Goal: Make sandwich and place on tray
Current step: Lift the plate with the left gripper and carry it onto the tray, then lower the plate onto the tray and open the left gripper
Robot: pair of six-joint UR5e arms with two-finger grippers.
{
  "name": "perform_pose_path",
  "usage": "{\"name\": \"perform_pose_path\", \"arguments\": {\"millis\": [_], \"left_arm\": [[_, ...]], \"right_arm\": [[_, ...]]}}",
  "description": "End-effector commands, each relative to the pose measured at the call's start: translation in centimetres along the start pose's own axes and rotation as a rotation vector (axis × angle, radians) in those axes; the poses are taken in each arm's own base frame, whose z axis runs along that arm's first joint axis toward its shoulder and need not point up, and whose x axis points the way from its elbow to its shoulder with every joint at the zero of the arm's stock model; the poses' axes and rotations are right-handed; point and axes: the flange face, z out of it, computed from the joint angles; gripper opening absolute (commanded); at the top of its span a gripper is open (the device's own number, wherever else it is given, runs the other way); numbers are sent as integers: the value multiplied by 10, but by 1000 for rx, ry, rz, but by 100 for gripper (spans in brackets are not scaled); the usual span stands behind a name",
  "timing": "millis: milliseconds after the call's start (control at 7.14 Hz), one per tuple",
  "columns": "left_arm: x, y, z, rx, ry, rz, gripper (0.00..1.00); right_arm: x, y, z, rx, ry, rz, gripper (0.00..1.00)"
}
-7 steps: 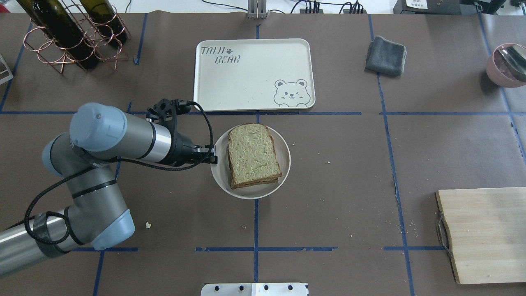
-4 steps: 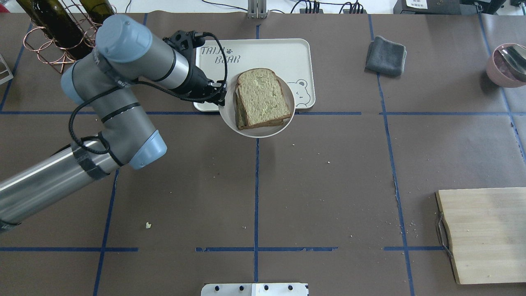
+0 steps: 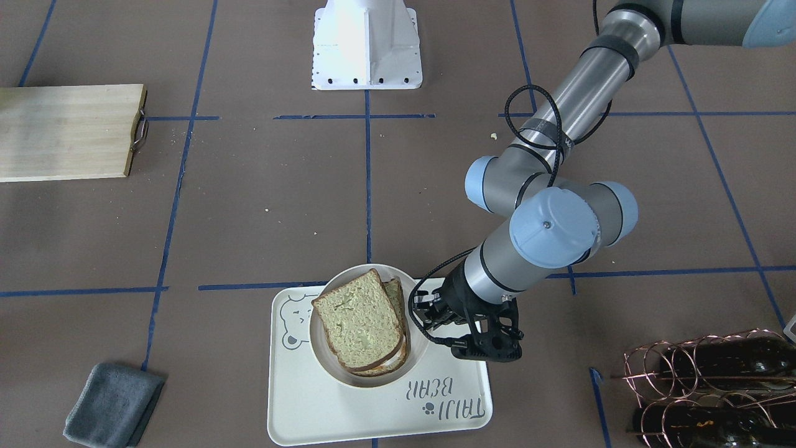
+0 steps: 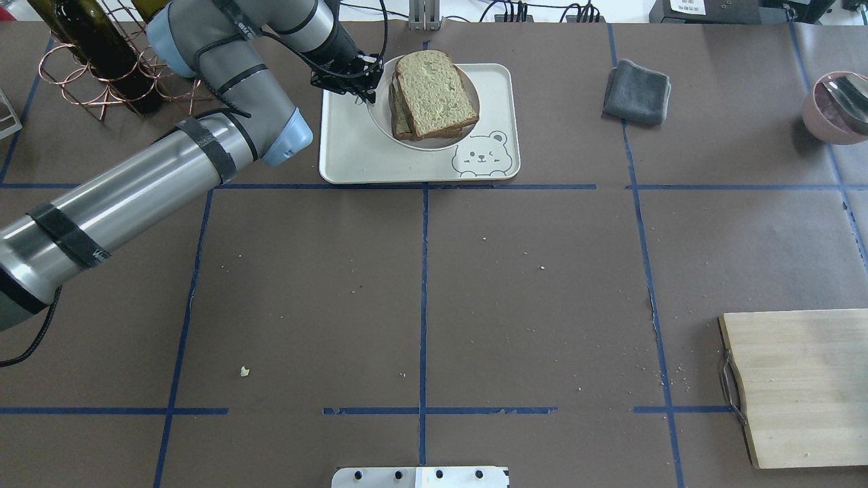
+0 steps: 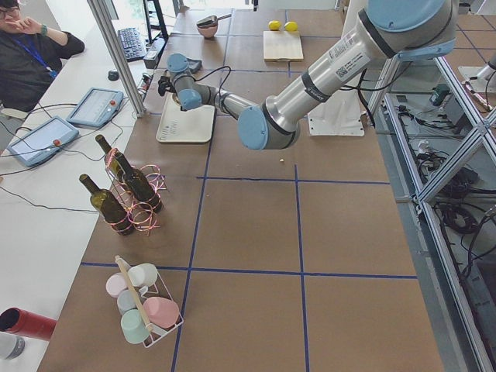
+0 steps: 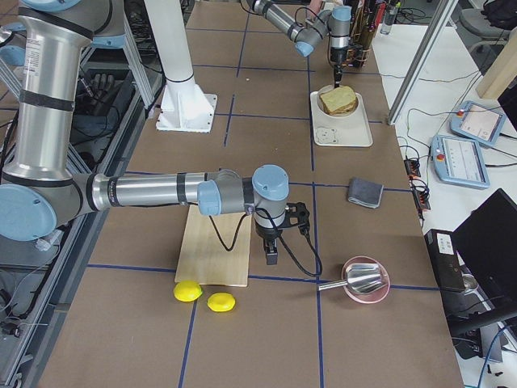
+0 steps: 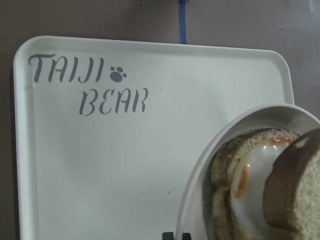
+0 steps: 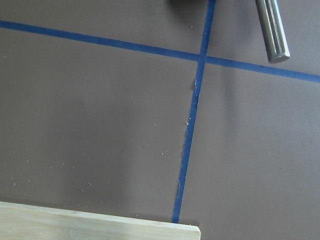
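The sandwich (image 4: pixel 434 95), two greenish-tan bread slices with a fried egg between, lies on a small round white plate (image 4: pixel 422 144). My left gripper (image 4: pixel 369 85) is shut on the plate's left rim and holds it over the off-white "TAIJI BEAR" tray (image 4: pixel 380 159); the plate looks slightly raised. In the left wrist view the egg and the sandwich (image 7: pixel 265 185) show above the tray (image 7: pixel 100 160). In the front view the sandwich (image 3: pixel 360 323) sits over the tray (image 3: pixel 348 417), with the left gripper (image 3: pixel 420 311) beside it. My right gripper (image 6: pixel 271 259) hangs by the cutting board; I cannot tell its state.
A copper rack with wine bottles (image 4: pixel 115 54) stands left of the tray, close to my left arm. A grey cloth (image 4: pixel 636 91) and a pink bowl with a spoon (image 4: pixel 837 108) lie to the right. A wooden cutting board (image 4: pixel 800 386) is at the near right, two lemons (image 6: pixel 202 295) beside it.
My left arm has carried the plate with the sandwich from the table's middle away from me, to over the tray. The top slice has shifted a little on the lower one.
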Motion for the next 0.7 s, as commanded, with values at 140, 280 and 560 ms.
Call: {"name": "perform_pose_path", "arguments": {"millis": [140, 280, 560], "left_arm": [[-33, -15, 49, 45, -22, 15, 0], [-25, -7, 59, 68, -30, 24, 0], [-19, -2, 66, 92, -32, 26, 21]], "right_arm": [[1, 0, 1, -1, 0, 4, 100], [1, 0, 2, -4, 0, 6, 100], [1, 0, 1, -3, 0, 5, 100]]}}
